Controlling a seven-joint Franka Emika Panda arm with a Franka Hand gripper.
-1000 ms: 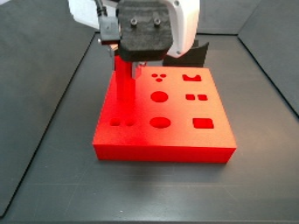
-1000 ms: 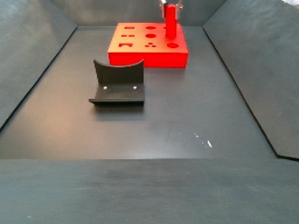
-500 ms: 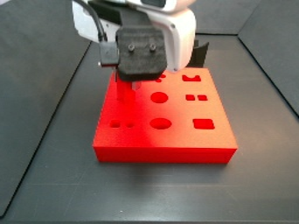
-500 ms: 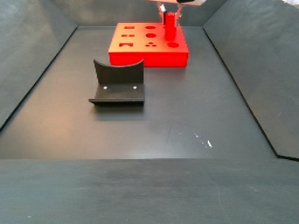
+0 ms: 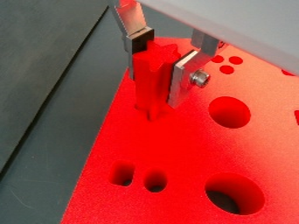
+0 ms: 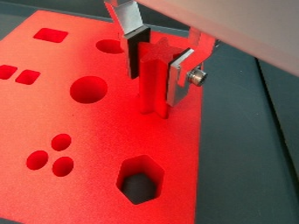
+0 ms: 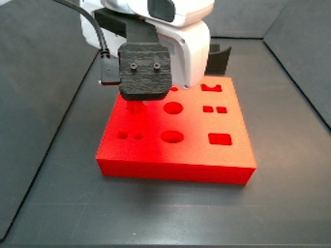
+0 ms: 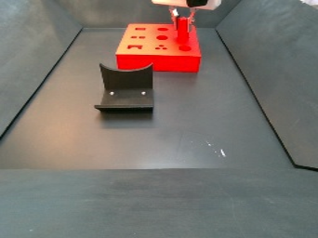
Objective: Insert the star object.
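Note:
The star object, a slim bright red peg, stands upright between the silver fingers in both wrist views. My gripper is shut on its upper part, with a dark pad pressed against each side. The peg's lower end is sunk in the flat red block, near the block's edge. The hole under it is hidden. In a side view the peg rises from the block's right end under the gripper. In a side view the wrist body hides most of the peg and the gripper.
The block has round holes, a hexagonal hole and square holes. A dark grey curved holder stands on the dark floor in front of the block. Sloping dark walls close in the floor.
The gripper has come down over the block with the peg in it. Less of the peg shows above the block than before.

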